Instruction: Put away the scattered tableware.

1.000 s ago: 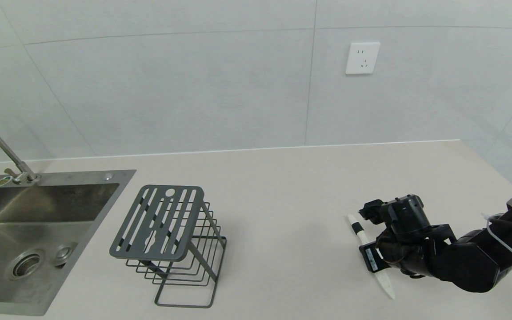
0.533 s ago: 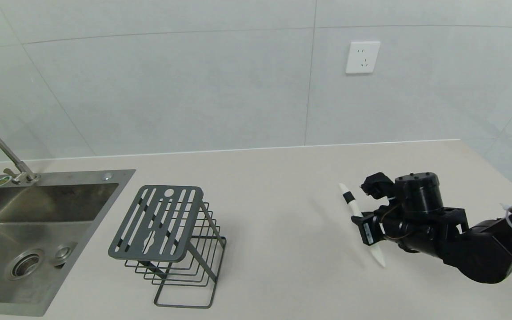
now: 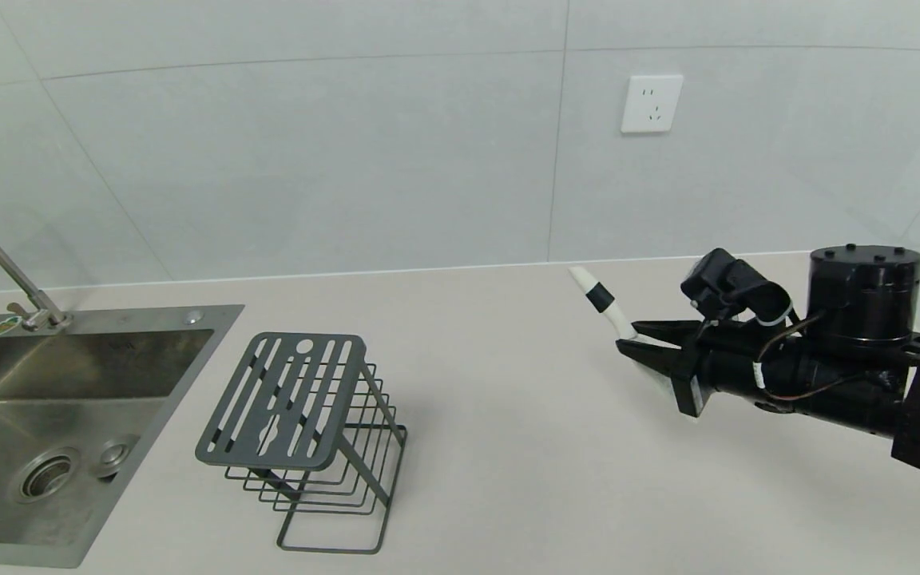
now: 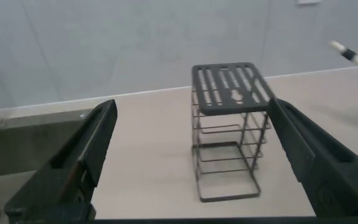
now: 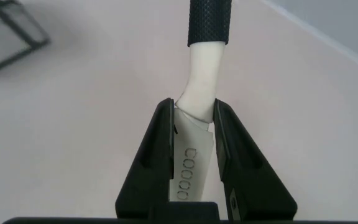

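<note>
right hand (image 3: 634, 348) clamps the knife (image 3: 597, 299), well right of the rack (image 3: 284, 399), handle tipped up and rackward. left hand (image 4: 192, 112) gapes wide, facing the rack.

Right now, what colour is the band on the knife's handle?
Black band; best in right wrist view.

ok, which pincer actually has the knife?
The right pincer, shut on the white knife where blade meets handle, holding it off the counter. The left pincer is open and empty, facing the wire rack.
</note>
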Available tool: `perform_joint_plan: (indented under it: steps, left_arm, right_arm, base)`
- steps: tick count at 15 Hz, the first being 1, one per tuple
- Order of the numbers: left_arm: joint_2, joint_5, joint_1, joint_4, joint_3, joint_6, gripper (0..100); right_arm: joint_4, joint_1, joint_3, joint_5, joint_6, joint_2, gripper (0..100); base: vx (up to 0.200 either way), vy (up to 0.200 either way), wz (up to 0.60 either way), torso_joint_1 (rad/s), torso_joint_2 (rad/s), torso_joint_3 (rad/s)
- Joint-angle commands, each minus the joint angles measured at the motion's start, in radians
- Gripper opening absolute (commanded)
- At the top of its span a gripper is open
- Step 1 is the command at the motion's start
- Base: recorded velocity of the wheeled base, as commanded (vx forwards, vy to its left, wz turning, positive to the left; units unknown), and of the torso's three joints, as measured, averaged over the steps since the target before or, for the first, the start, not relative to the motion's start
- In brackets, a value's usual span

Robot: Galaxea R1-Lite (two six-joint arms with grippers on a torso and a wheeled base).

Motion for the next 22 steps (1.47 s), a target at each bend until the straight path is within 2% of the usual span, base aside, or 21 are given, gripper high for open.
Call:
perform_joint_plan:
  steps: [1, 2, 3, 4, 6, 7, 8, 9, 10, 11, 13, 15, 16, 18, 20, 21, 22]
  left_arm:
    - [0.105, -0.058, -0.001, 0.002, -0.133, -0.014, 100]
    - [0.173, -0.113, -0.001, 0.0, -0.202, -0.014, 100]
    - [0.244, -0.174, -0.001, 0.0, -0.271, 0.005, 100]
    - [0.311, -0.251, -0.001, 0.0, -0.346, 0.049, 100]
    - [0.463, -0.386, 0.001, 0.002, -0.465, 0.18, 100]
    - [0.538, -0.429, -0.001, 0.0, -0.492, 0.213, 100]
    - [0.609, -0.47, -0.002, -0.006, -0.501, 0.221, 100]
    - [0.685, -0.544, -0.019, -0.024, -0.498, 0.224, 100]
    - [0.765, -0.63, -0.076, -0.075, -0.484, 0.227, 100]
    - [0.845, -0.67, -0.145, -0.159, -0.451, 0.233, 100]
    - [0.969, -0.682, -0.282, -0.337, -0.405, 0.236, 100]
    - [1.078, -0.685, -0.45, -0.434, -0.411, 0.23, 100]
    - [1.126, -0.687, -0.487, -0.469, -0.414, 0.232, 100]
    - [1.222, -0.7, -0.496, -0.552, -0.417, 0.235, 100]
    - [1.397, -0.705, -0.499, -0.715, -0.446, 0.226, 100]
    - [1.471, -0.705, -0.521, -0.787, -0.471, 0.203, 100]
    - [1.532, -0.705, -0.547, -0.86, -0.498, 0.152, 100]
  right_arm:
    - [0.0, 0.002, -0.005, 0.034, -0.027, -0.064, 0]
    - [0.0, 0.005, -0.005, 0.035, -0.027, -0.071, 0]
    - [-0.006, 0.01, -0.007, 0.032, -0.029, -0.072, 0]
    - [-0.038, 0.019, -0.007, 0.029, -0.029, -0.078, 0]
    - [-0.066, 0.059, -0.01, 0.029, -0.03, -0.095, 0]
    - [-0.08, 0.077, -0.001, 0.037, -0.036, -0.098, 0]
    - [-0.12, 0.102, 0.013, 0.048, -0.055, -0.104, 0]
    - [-0.15, 0.11, 0.012, 0.051, -0.116, -0.11, 0]
    - [-0.16, 0.111, -0.001, 0.054, -0.156, -0.118, 0]
    - [-0.163, 0.119, -0.007, 0.063, -0.157, -0.129, 0]
    - [-0.184, 0.139, -0.007, 0.078, -0.157, -0.136, 0]
    - [-0.195, 0.202, -0.007, 0.075, -0.156, -0.146, 0]
    - [-0.195, 0.22, -0.002, 0.074, -0.156, -0.152, 0]
    - [-0.195, 0.232, -0.001, 0.075, -0.153, -0.159, 0]
    - [-0.222, 0.232, -0.001, 0.072, -0.108, -0.169, 0]
    - [-0.224, 0.232, 0.002, 0.071, -0.107, -0.176, 0]
    - [-0.224, 0.232, 0.015, 0.071, -0.107, -0.189, 0]
  base:
    - [0.0, 0.0, 0.0, 0.0, 0.0, 0.0]
    - [0.0, 0.0, 0.0, 0.0, 0.0, 0.0]
    - [0.0, 0.0, 0.0, 0.0, 0.0, 0.0]
    - [0.0, 0.0, 0.0, 0.0, 0.0, 0.0]
    - [0.0, 0.0, 0.0, 0.0, 0.0, 0.0]
    - [0.0, 0.0, 0.0, 0.0, 0.0, 0.0]
    - [0.0, 0.0, 0.0, 0.0, 0.0, 0.0]
    - [0.0, 0.0, 0.0, 0.0, 0.0, 0.0]
    - [0.0, 0.0, 0.0, 0.0, 0.0, 0.0]
    - [0.0, 0.0, 0.0, 0.0, 0.0, 0.0]
    - [0.0, 0.0, 0.0, 0.0, 0.0, 0.0]
    - [0.0, 0.0, 0.0, 0.0, 0.0, 0.0]
    - [0.0, 0.0, 0.0, 0.0, 0.0, 0.0]
    - [0.0, 0.0, 0.0, 0.0, 0.0, 0.0]
    - [0.0, 0.0, 0.0, 0.0, 0.0, 0.0]
    - [0.0, 0.0, 0.0, 0.0, 0.0, 0.0]
    - [0.0, 0.0, 0.0, 0.0, 0.0, 0.0]
